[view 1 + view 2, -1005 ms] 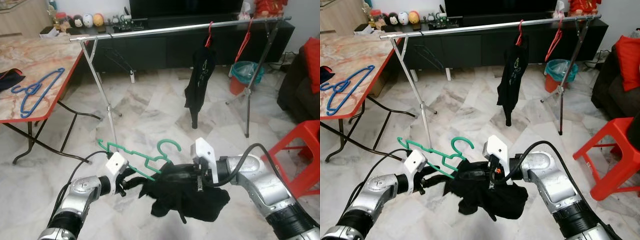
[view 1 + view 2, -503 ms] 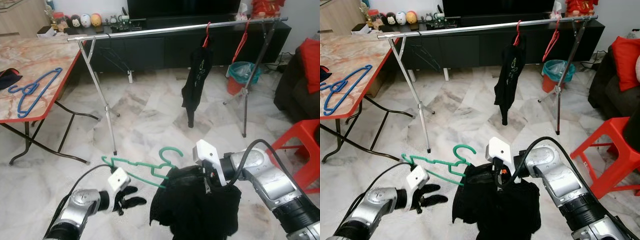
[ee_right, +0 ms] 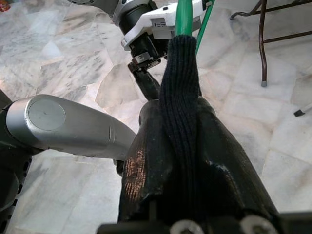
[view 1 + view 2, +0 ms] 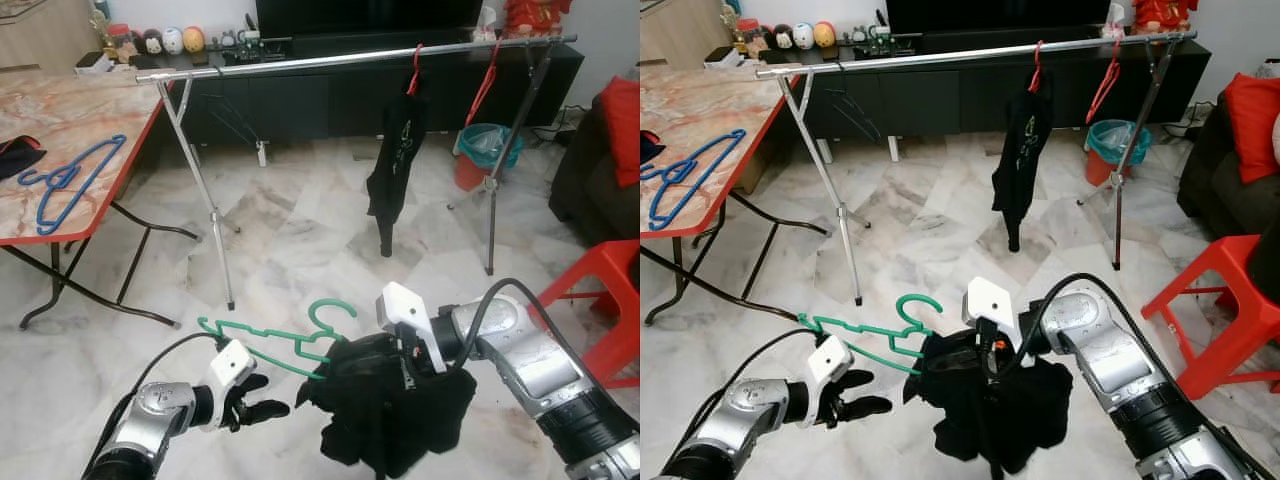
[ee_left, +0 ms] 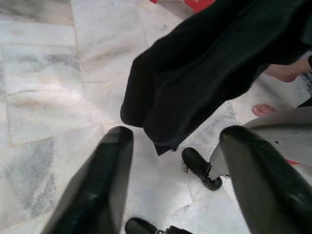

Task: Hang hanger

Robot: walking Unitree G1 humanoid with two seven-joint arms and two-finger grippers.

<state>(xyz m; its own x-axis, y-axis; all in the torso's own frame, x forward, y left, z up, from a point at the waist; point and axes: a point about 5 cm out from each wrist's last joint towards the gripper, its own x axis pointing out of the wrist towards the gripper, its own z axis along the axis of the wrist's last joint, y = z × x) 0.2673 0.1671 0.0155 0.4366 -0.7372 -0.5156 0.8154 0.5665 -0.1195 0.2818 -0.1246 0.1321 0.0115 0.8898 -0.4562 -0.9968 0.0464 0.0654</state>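
Left eye view puts the green hanger [image 4: 270,335] low in front of me, hook up, with a black garment [image 4: 385,410] bunched on its right end and drooping toward the marble floor [image 4: 300,240]. My right gripper [image 4: 372,362] has its two fingers pressed together on the ribbed dark cloth where it wraps the hanger, as the right wrist view shows. My left gripper [image 4: 258,405] sits just below the hanger's bare left end, fingers spread and holding nothing; the left wrist view looks past them to the garment hanging just beyond.

The silver rail [image 4: 340,60] stands across the floor, with another dark garment [image 4: 395,165] and a red hanger [image 4: 487,82] on its right part. To hang well, I judge I should keep the pinch firm, lift the hook above rail height, and aim for the bare stretch left of that garment.
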